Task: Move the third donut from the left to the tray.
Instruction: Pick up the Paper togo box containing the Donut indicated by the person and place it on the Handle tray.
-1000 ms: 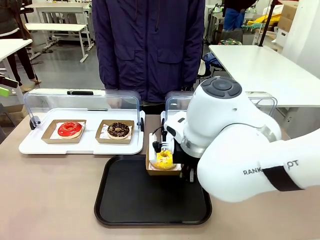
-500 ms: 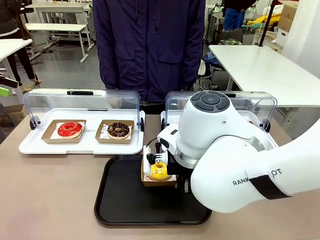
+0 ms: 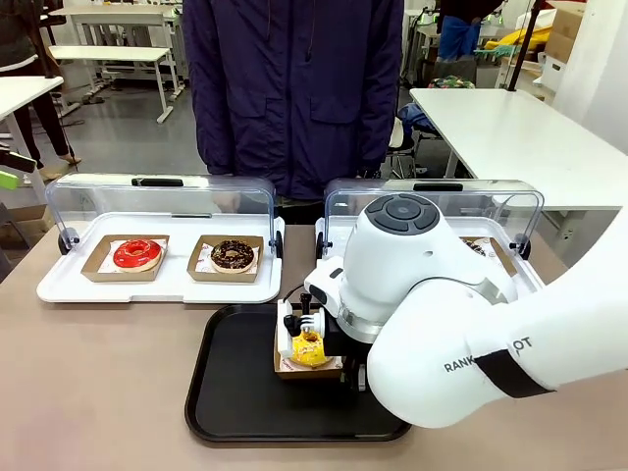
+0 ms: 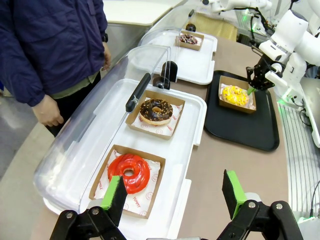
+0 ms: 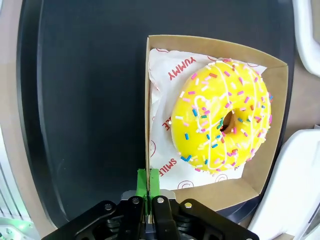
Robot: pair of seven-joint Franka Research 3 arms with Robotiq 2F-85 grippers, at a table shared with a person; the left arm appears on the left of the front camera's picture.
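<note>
Yellow icing and sprinkles mark the donut (image 5: 220, 120), sitting in its holder (image 5: 265, 150) over the black tray (image 3: 235, 392). The right end effector (image 5: 148, 192) is pinched tight on the holder's thin wall, so the icing stays clean. The left end effector (image 4: 172, 192) waits wide open, holding nothing, near the red donut (image 4: 128, 171).

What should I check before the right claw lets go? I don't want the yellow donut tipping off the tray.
1. Right claw shut on the cardboard holder wall: ok.
2. Yellow donut seated in holder: ok.
3. Holder over the black tray, inside its rim: ok.
4. Holder resting flat on the tray: cannot tell.
5. Left claw open, away from the tray: ok.
6. Person's hand away from the tray: ok.
</note>
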